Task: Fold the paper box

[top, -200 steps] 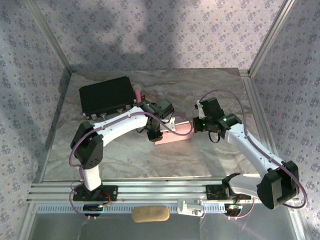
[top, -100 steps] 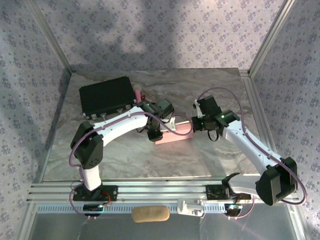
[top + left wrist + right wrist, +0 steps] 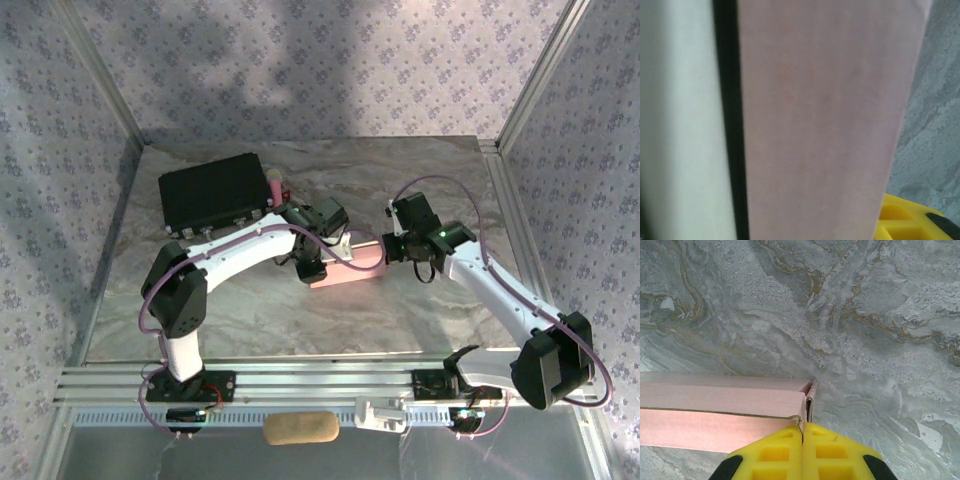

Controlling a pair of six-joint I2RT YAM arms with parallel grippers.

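Observation:
The pale pink paper box [image 3: 352, 268] is held up above the marbled table between my two grippers. My left gripper [image 3: 312, 268] sits over its left end. In the left wrist view a pink panel of the box [image 3: 825, 125] is very close, with a white face and a dark strip to its left, and one yellow fingertip [image 3: 905, 222] beside its right edge. The other finger is hidden. My right gripper [image 3: 392, 250] is at the box's right end. In the right wrist view the right gripper [image 3: 803, 432] is shut, with the top edge of the box [image 3: 715, 400] pinched in its seam beside an upright end flap [image 3: 811, 400].
A black rectangular case [image 3: 213, 192] lies at the back left, with a small pink object [image 3: 273, 186] at its right end. Patterned walls enclose the table [image 3: 300, 320] on three sides. A tan object [image 3: 300, 428] rests below the front rail.
My right gripper has closed slightly at the box's right end. The left arm and the box have stayed in place.

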